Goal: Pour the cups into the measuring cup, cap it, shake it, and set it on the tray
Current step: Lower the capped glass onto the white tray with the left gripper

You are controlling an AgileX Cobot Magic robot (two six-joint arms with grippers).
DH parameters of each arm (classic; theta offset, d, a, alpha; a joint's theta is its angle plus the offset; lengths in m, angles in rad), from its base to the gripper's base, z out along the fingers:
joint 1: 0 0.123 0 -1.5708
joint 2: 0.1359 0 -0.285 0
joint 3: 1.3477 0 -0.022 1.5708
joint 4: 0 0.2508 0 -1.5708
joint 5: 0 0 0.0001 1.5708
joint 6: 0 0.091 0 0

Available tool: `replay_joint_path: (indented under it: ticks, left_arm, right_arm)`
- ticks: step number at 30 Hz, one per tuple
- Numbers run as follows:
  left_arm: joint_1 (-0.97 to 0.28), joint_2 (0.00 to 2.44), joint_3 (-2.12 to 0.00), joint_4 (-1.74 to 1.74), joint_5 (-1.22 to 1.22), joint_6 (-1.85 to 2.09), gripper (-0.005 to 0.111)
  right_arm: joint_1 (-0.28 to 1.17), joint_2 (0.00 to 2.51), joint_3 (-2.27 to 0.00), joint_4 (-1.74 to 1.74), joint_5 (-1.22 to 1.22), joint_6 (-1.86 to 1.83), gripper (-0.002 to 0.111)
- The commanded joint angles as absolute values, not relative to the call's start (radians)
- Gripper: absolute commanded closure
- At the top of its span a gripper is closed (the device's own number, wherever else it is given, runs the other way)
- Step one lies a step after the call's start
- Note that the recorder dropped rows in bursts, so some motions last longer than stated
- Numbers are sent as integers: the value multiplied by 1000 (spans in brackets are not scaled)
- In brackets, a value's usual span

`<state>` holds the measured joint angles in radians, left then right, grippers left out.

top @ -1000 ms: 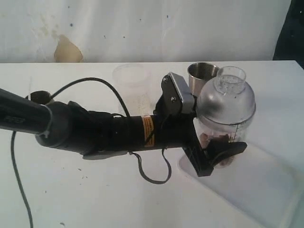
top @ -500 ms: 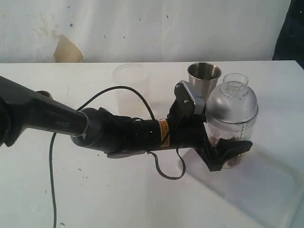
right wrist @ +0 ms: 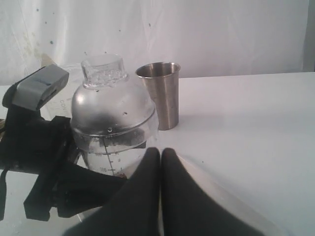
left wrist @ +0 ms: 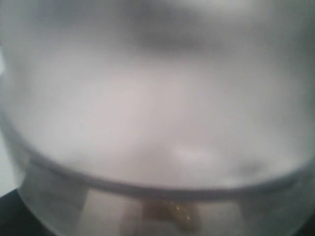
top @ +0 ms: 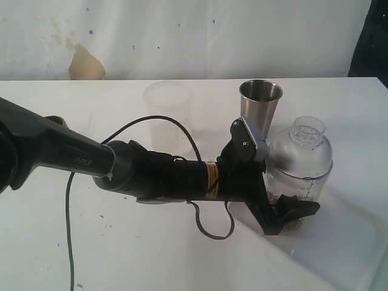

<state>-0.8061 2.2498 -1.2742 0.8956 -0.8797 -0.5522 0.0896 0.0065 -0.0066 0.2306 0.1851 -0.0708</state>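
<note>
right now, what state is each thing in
measuring cup, upright, domed lid on, brown bits inside, gripped low down
left end effector, gripping measuring cup
right end effector, shut, empty
steel tumbler, upright on table, ungripped
frosted cup, upright on table, ungripped
tray, flat on table

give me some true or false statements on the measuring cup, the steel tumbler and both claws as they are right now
1. The measuring cup has a domed lid on it. True.
2. The steel tumbler lies on its side. False: it stands upright on the table, behind the measuring cup.
3. The left claw grips the measuring cup low on its body. True.
4. The right claw holds the steel tumbler. False: it is shut on nothing, apart from the tumbler.
5. The measuring cup is empty. False: brownish bits sit at its bottom.
</note>
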Motion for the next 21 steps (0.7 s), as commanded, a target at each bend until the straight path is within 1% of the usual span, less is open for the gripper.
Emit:
replay_joint_path:
  ticks: [1, 3, 4, 10, 21]
  left_arm:
    - [-810, 2244, -1286, 737, -914, -561, 16]
    - [-810, 2244, -1286, 736, -914, -558, 4]
    - [-810, 2244, -1286, 760, -914, -550, 1]
    - [-810, 2235, -1286, 878, -901, -582, 1]
    - [-800, 2174, -1286, 979, -746, -716, 1]
  right_arm:
    - [92, 0, 0, 228, 178, -74, 108]
    - [92, 0, 0, 228, 178, -74, 108]
    - [92, 0, 0, 228, 178, -74, 108]
    - [92, 0, 0, 228, 178, -74, 108]
    - [92, 0, 0, 228, 178, -74, 108]
